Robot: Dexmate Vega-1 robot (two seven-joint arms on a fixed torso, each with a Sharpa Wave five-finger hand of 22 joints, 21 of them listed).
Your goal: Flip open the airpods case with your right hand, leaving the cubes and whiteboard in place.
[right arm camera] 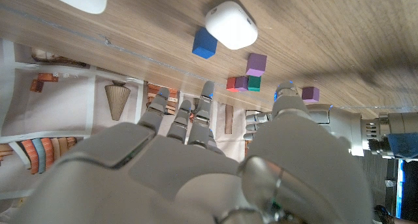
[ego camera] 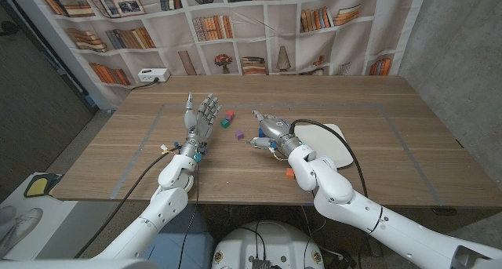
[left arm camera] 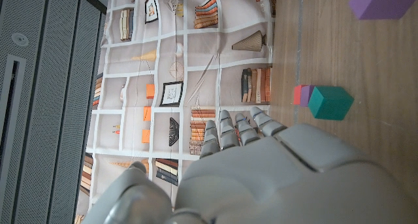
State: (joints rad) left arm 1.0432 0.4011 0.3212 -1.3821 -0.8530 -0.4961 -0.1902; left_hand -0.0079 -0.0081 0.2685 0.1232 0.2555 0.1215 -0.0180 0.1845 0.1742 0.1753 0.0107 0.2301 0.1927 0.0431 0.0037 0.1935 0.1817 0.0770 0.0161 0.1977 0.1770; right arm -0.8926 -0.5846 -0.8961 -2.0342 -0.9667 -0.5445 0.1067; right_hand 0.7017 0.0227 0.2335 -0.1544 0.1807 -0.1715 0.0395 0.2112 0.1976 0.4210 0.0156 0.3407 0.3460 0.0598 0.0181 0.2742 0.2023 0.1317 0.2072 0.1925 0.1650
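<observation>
The right hand (ego camera: pixel 267 129) hovers over the table's middle, fingers loosely spread and holding nothing; in the right wrist view the closed white airpods case (right arm camera: pixel 231 25) lies below its palm, a blue cube (right arm camera: pixel 204 43) right beside it. That closeness is the main risk — a finger reaching for the lid could knock the blue cube, or push the smooth case along the wood instead of opening it. Further out sit the purple cube (right arm camera: pixel 256 63) and a small red, purple and green cluster (right arm camera: pixel 243 84). The whiteboard (ego camera: pixel 329 140) lies beside the right forearm — a swinging wrist could drag it. The left hand (ego camera: pixel 200 118) stands open, away from the case.
</observation>
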